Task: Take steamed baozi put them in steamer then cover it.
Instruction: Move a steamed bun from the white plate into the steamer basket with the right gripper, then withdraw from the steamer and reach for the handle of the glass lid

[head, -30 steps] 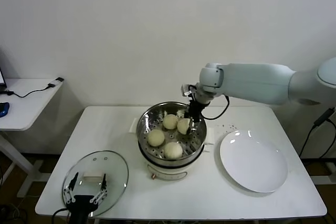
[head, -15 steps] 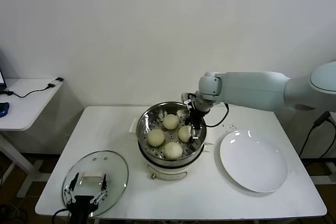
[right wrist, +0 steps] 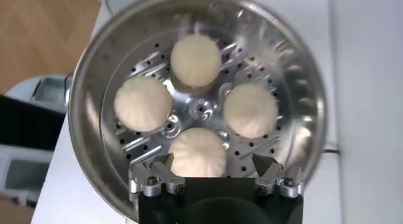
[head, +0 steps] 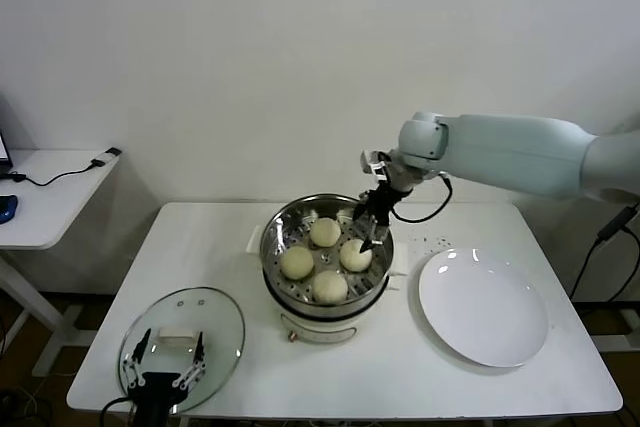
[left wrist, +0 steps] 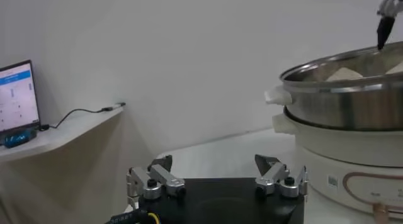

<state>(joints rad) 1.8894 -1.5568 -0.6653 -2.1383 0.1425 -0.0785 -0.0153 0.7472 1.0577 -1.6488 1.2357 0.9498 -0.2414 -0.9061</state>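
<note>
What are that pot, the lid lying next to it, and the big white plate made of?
The steamer looks like polished stainless steel: shiny, mirror-like walls and a perforated tray, on a white, probably plastic base. The cover seems to be clear glass, since the table shows through it, with a metal rim and a whitish handle. The plate looks like glazed ceramic, glossy with highlights, though it could be melamine.

Bright, even room light, soft shadows

Glare streaks the round shiny stainless-steel steamer (right wrist: 296,112) wall toward three o'clock; the flat white plate (head: 484,312) glints near eleven o'clock; distant laptop screen (left wrist: 17,96) looks soft.
</note>
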